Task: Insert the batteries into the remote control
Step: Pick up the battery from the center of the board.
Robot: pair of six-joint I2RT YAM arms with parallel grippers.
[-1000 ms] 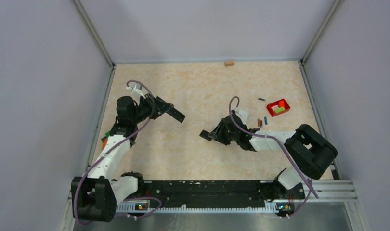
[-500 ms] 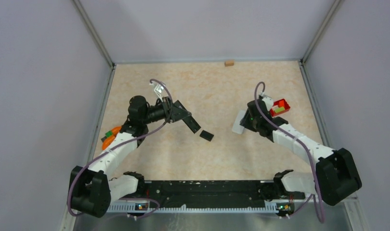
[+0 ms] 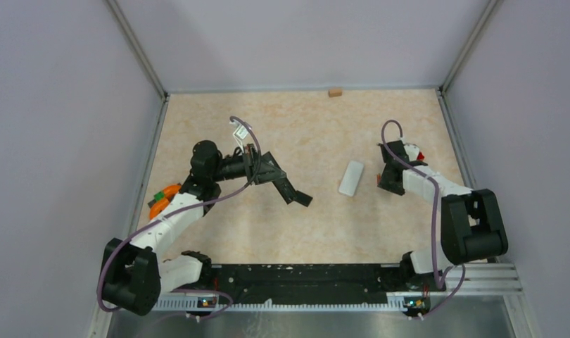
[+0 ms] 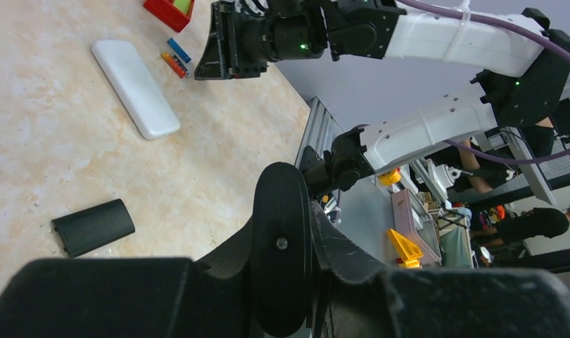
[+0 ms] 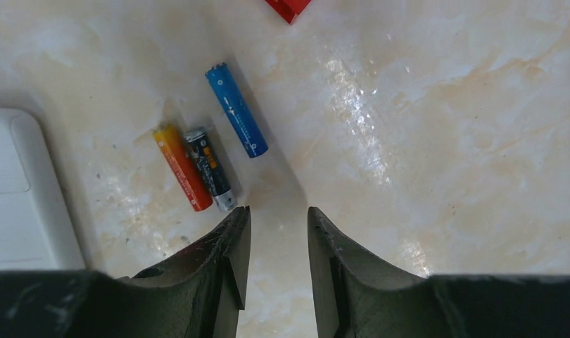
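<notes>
glossy marbled tabletop (image 5: 444, 141), matt white plastic remote (image 4: 134, 88), shiny-wrapped batteries (image 5: 236, 109)

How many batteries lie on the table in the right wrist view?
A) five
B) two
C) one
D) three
D: a blue battery, an orange battery and a dark battery show there, the last two lying side by side.

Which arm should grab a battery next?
Right. Its open gripper hovers just beside the three batteries; the left gripper is far away, shut on a black remote.
</notes>
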